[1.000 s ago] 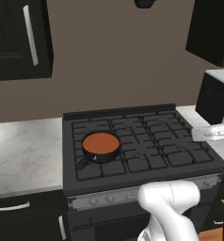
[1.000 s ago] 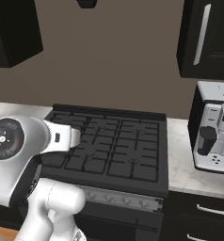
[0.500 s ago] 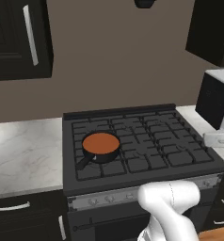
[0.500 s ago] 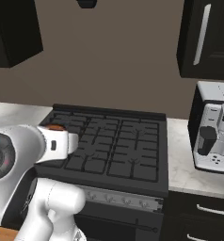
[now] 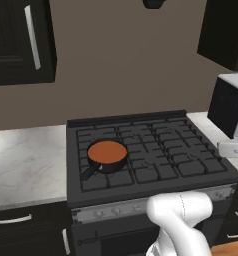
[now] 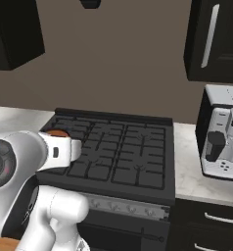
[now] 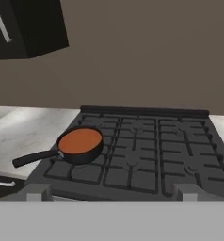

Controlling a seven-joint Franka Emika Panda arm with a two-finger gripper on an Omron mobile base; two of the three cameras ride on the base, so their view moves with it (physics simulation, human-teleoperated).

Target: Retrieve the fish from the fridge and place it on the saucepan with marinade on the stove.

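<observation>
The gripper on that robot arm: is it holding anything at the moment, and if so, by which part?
Nothing is held. In the hand view the gripper is open, with only the stove and the saucepan ahead.

We are in a kitchen: a black gas stove (image 5: 156, 155) set between marble counters (image 5: 26, 160), dark wall cabinets (image 5: 21, 40) above, a coffee machine (image 6: 223, 132) at the counter's right edge.

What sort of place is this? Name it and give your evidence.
A rendered home kitchen, it seems: a black gas stove with a saucepan of marinade on its grates, marble-look counter on both sides, dark cabinets above, and a coffee machine.
</observation>
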